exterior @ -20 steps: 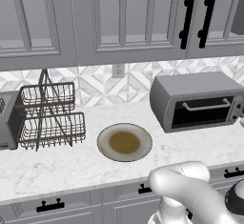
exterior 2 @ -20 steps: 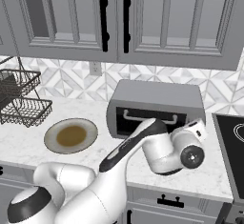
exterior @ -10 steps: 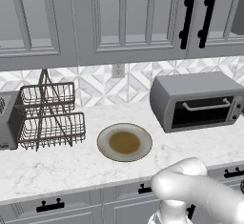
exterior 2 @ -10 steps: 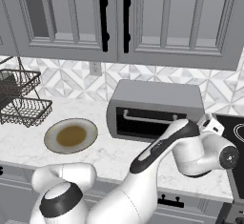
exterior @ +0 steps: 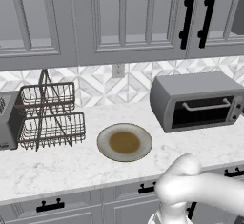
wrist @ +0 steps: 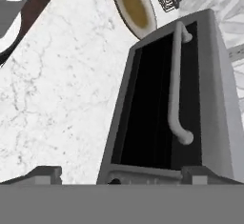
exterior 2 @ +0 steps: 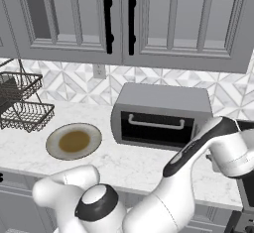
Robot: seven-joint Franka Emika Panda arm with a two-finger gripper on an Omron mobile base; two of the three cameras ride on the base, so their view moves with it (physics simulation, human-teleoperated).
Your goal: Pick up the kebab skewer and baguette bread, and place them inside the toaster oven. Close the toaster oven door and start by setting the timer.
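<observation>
The gripper (wrist: pixel 116 173), jaws wide and empty, faces the closed toaster oven door (wrist: pixel 157 99) near its right, knob-side end.

A home kitchen: grey cabinets (exterior: pixel 119 18), marble counter (exterior: pixel 71 163), tiled backsplash (exterior 2: pixel 64 83), toaster oven (exterior: pixel 198 101).

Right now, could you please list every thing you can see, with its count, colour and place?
toaster oven: one, grey with dark glass front, right on the counter, door shut
toaster oven door: one, dark glass, silver bar handle near its top
plate: one, beige rim with brown centre, mid counter, left of the oven
wire rack: one, dark, two tiers, left on the counter
slot toaster: one, grey, far left
counter: one, white marble
wall cabinets: grey, black handles, above
arm: one, white
fingers: two, dark, wide open, empty, near the oven's knob end
</observation>
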